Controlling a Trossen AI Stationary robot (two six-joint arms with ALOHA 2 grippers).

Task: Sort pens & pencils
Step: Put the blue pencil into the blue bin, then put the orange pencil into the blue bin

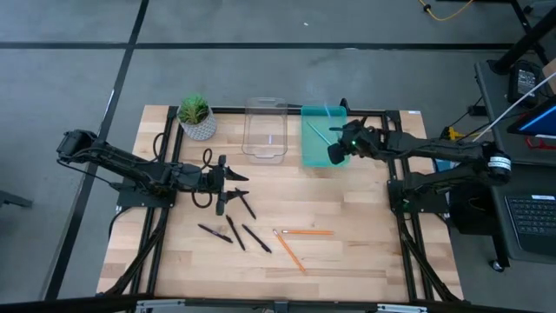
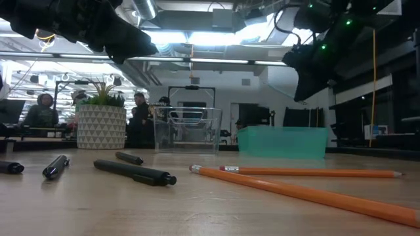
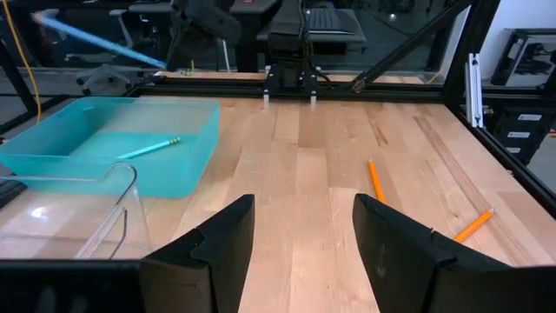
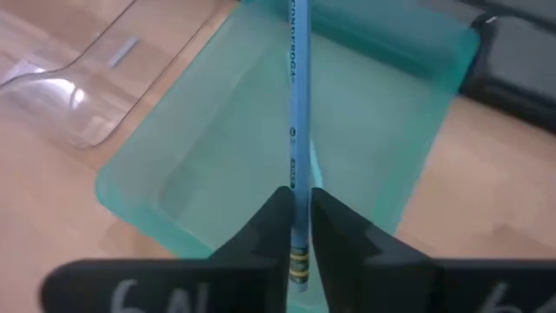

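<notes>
The wooden surface [image 1: 347,252] carries a teal bin [image 1: 306,149] at its far edge, right of a clear plastic bin [image 1: 265,130]. The right end effector [image 1: 337,154] hangs over the teal bin's right half. Its fingers pinch a light blue pencil [image 4: 295,130] near the eraser end, and the shaft runs straight out ahead of them over the bin's floor. So the relation that matters is vertical: the bin lies directly under the held pencil, its long side roughly in line with the shaft, and a release here would likely land inside.

The left end effector [image 1: 233,185] hovers about half open and empty over the near-left part of the surface, just beside the black pens [image 1: 236,228], four of them scattered close below it. It is the nearer arm for those. Two orange pencils [image 1: 300,242] lie nearer the middle, one running left to right, the other slanting toward the near edge, their left ends almost meeting.

The high view and the left wrist view show another light blue pencil [image 3: 149,149] already lying in the teal bin. Only the right wrist view shows the grip itself. The low view shows the orange pencils flat on the surface.
</notes>
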